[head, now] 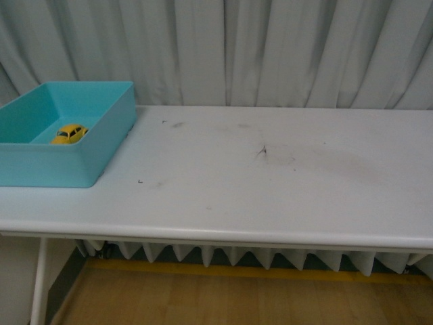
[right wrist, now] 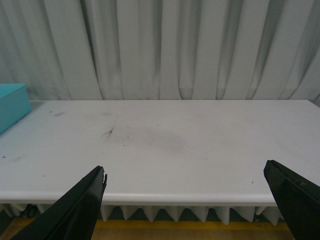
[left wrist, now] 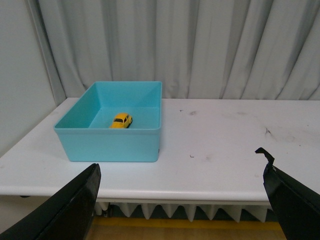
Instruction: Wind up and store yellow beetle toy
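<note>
White worktop (head: 270, 176) ahead of both hands, scuffed mid-surface. Teal bin (left wrist: 115, 142) beyond left hand (left wrist: 182, 192), toward its left finger side. Yellow beetle toy (left wrist: 121, 120) upright on bin floor, well apart from either hand. Left hand released, fingers wide, empty. Right hand (right wrist: 192, 197) likewise released, in front of bare worktop.
</note>
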`<control>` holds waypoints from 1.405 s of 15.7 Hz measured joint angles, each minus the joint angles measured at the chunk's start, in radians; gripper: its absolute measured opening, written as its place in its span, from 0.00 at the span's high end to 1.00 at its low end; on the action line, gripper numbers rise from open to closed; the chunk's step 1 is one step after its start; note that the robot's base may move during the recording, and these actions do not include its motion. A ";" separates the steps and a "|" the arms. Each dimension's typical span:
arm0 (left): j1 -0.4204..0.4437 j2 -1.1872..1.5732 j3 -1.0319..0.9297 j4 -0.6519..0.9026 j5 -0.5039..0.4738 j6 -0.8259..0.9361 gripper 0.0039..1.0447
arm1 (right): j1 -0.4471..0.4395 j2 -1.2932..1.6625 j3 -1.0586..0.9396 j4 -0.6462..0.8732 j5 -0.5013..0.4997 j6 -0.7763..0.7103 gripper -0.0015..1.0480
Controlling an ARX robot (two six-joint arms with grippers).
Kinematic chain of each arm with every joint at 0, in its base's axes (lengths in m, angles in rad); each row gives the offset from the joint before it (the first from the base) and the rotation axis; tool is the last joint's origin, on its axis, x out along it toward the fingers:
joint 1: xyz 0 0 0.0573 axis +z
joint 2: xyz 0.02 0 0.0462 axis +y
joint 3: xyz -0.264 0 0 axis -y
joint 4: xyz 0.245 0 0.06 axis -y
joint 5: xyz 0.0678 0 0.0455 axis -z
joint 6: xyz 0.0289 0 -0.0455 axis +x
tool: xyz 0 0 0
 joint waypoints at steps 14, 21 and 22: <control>0.000 0.000 0.000 0.000 0.000 0.000 0.06 | 0.000 0.000 0.000 0.000 0.000 0.000 0.06; 0.000 0.000 0.000 0.000 0.000 0.000 0.06 | 0.000 0.000 0.000 0.001 -0.001 0.000 0.06; 0.000 0.000 0.000 0.000 0.000 0.000 0.06 | 0.000 0.000 0.000 0.002 -0.001 0.000 0.06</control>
